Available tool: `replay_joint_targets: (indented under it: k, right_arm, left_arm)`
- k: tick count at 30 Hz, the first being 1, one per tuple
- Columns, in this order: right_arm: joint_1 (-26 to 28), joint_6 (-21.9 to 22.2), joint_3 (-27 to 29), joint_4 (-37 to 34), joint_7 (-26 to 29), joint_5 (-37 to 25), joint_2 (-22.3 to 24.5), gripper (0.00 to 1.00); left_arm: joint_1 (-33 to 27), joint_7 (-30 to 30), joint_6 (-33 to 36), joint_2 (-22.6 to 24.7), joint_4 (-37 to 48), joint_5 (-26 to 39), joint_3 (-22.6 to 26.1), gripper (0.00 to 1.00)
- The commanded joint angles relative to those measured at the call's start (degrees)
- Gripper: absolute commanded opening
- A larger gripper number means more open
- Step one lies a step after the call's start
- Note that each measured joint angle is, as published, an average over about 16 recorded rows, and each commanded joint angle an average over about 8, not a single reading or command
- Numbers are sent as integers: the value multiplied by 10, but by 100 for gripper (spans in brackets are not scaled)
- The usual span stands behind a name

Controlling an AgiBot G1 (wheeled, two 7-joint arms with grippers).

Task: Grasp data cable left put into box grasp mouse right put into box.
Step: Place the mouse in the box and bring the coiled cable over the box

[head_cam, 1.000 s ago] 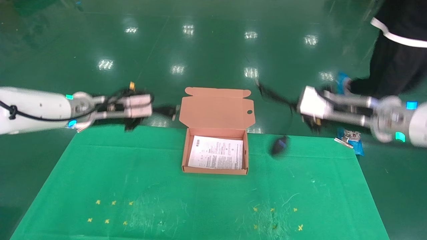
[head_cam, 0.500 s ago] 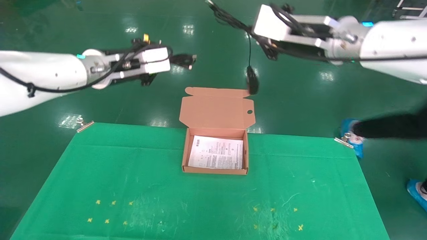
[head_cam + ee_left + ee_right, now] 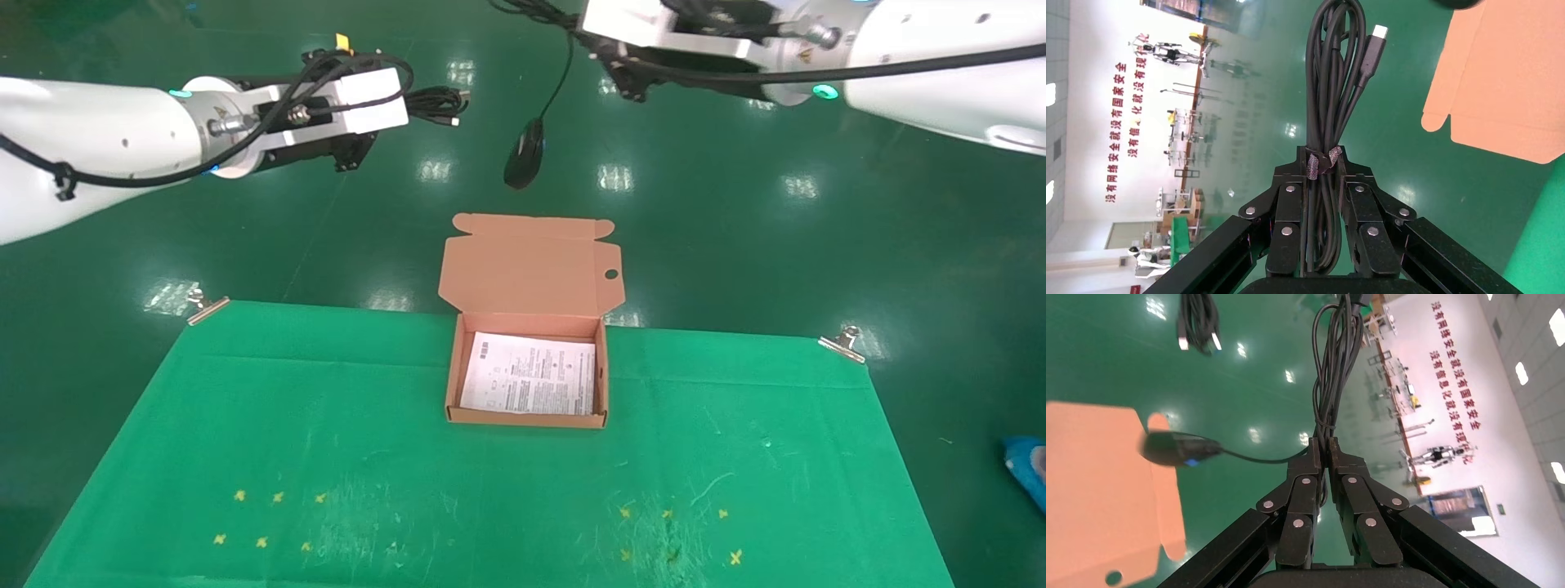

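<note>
The salmon-orange box (image 3: 451,384) lies open at the table's far middle, lid (image 3: 527,265) standing back, white sheet inside. My left gripper (image 3: 407,103) is high, left of and beyond the box, shut on the looped black data cable (image 3: 437,104); in the left wrist view my left gripper (image 3: 1320,162) clamps the data cable (image 3: 1333,92), its silver plug pointing away. My right gripper (image 3: 582,33) is high above the box, shut on the mouse's bundled cord (image 3: 1333,373). The black mouse (image 3: 524,159) dangles from it above the lid and shows in the right wrist view (image 3: 1171,448).
A green cloth (image 3: 245,425) covers the table, held by metal clips at the far corners (image 3: 204,309) (image 3: 842,343). Yellow cross marks (image 3: 270,518) dot its near part. A blue shoe (image 3: 1028,461) shows at the right edge. Glossy green floor lies beyond.
Both arms have risen with their loads. The right arm moved up and left, and the dangling mouse swung left above the lid. The person at the right has moved off.
</note>
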Motion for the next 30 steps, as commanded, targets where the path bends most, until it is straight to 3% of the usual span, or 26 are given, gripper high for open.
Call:
replay_joint_targets:
  k: [1,14,30]
  right_arm:
    - [0,-1,-1,0,0,1,-5,0]
    - [-47,-1,-17,-44,-25,6,-27,0]
    - [-104,-5,-23,-108,-66,41,-80,0]
  left_arm:
    - [0,-1,0,0,2,2,0,0]
    - [21,-13,5,2,26,49,15,0]
    - [40,-102,77,1,42,177,32,0]
